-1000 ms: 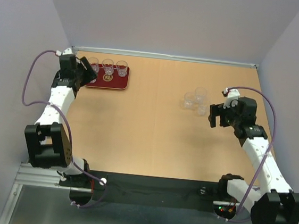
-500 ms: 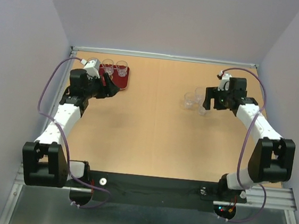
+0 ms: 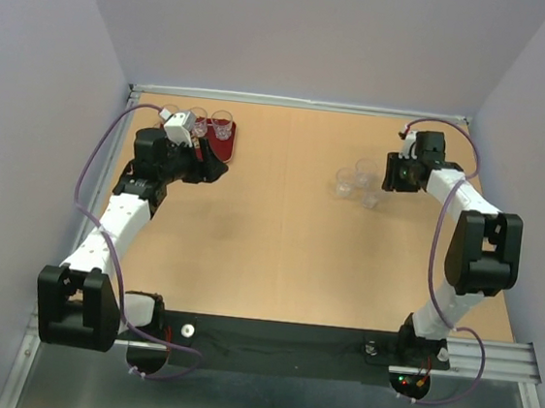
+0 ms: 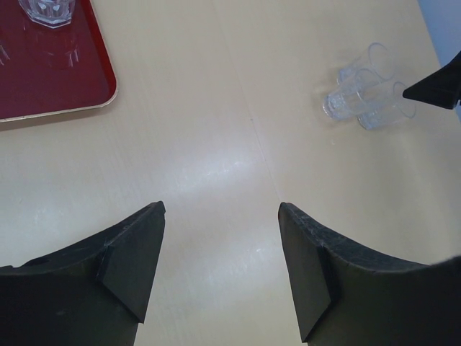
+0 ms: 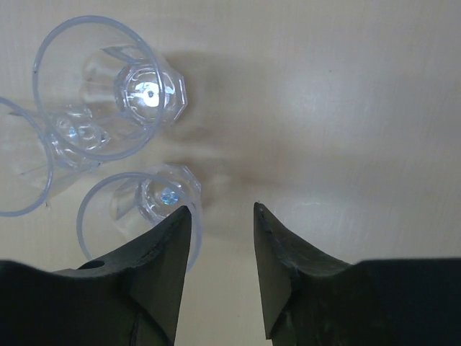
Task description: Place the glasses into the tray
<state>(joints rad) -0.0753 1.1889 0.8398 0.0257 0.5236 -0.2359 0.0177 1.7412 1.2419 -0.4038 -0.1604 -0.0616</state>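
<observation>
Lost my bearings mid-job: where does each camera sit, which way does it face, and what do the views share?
Top external: high and behind, looking down on the table; left arm and right arm show whole, left gripper near the tray, right gripper by the loose glasses.
Left wrist: faces down and across the table; own fingers at bottom, tray upper left, loose glasses upper right.
Right wrist: faces almost straight down; own fingers over the loose glasses.
All three share the loose glasses.

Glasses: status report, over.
Left jaws open, empty, beside tray. Right jaws open at loose glasses, none gripped. Other glasses already in tray. Nothing else in the way.
</observation>
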